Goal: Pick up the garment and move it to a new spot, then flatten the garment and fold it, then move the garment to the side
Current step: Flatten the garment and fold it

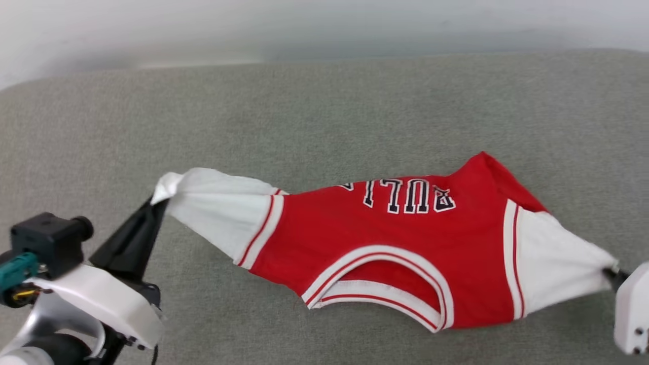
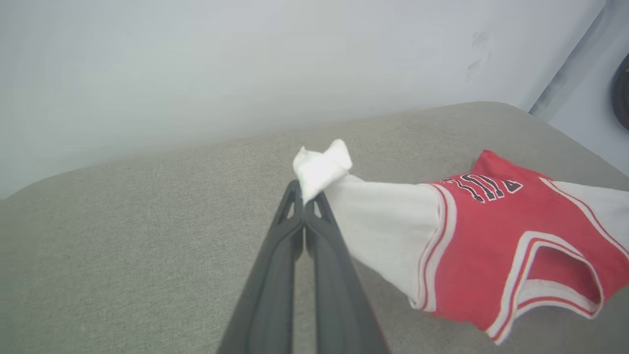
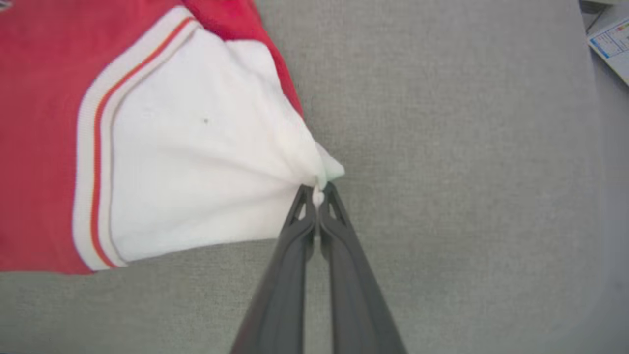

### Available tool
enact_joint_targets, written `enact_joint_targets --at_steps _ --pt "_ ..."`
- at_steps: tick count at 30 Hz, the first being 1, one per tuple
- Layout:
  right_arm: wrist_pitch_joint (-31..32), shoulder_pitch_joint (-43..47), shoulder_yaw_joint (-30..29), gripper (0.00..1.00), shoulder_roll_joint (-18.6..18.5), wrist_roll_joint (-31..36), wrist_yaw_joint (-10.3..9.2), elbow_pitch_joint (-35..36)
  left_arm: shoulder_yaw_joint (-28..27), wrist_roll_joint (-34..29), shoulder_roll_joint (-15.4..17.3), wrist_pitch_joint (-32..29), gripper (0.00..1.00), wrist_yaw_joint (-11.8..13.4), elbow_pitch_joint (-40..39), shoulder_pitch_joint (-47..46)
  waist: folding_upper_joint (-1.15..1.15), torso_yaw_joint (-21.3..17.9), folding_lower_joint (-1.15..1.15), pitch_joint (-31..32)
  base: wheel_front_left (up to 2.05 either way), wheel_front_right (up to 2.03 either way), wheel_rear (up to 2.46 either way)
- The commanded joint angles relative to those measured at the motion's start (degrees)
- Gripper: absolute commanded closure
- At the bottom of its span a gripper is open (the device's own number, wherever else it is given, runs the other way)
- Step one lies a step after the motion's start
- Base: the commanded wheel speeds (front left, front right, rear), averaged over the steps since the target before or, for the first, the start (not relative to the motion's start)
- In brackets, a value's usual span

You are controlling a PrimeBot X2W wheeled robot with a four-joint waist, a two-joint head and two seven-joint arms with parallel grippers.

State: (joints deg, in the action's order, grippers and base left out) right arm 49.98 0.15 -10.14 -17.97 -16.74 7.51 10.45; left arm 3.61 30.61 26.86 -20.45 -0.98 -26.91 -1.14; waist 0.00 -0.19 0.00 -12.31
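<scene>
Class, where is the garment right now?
Head view: the garment stretches across the grey surface, its white sleeves pinched by the left hand and right hand.

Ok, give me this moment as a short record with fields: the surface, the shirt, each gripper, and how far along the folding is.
surface: grey cloth surface
shirt: red shirt stretched out between the two grippers, neck opening toward the robot
lettering: black lettering, upside down in the head view
left gripper: left gripper shut on the tip of the left white sleeve
right gripper: right gripper shut on the tip of the right white sleeve
folding: not yet folded
</scene>
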Motion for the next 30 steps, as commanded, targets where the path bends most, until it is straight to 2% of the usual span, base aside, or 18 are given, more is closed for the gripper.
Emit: enact_joint_targets --at_steps 1,8,14,27,30 --pt "1.5 -1.9 -0.5 1.0 -0.9 -2.0 -0.04 2.9 -1.1 0.3 0.6 0.6 1.0 0.3 -0.5 -0.1 0.0 -1.3 0.0 1.8 0.0 0.0 0.0" --pt "7.6 -9.6 -2.2 1.0 -2.3 -9.7 -0.03 11.9 -6.0 1.4 2.6 1.0 1.0 1.3 -2.9 -2.8 0.0 -2.6 0.0 4.4 0.0 0.0 0.0" --pt "9.5 -18.4 -3.0 1.0 -1.4 -13.6 -0.03 13.3 -10.0 2.6 4.5 0.8 1.0 2.0 -4.4 -7.3 0.0 -2.9 0.0 5.6 0.0 0.0 0.0" --pt "2.4 -35.4 -2.7 1.0 0.5 -14.0 -0.03 9.7 -16.3 7.2 6.8 0.0 1.0 4.2 -6.4 -20.0 0.0 -2.4 0.0 5.0 0.0 0.0 0.0" --pt "0.0 -39.7 -2.3 1.0 0.5 -13.7 -0.03 8.5 -17.4 6.9 8.8 0.2 1.0 4.0 -4.7 -23.7 0.0 -2.3 0.0 3.1 0.0 0.0 0.0"
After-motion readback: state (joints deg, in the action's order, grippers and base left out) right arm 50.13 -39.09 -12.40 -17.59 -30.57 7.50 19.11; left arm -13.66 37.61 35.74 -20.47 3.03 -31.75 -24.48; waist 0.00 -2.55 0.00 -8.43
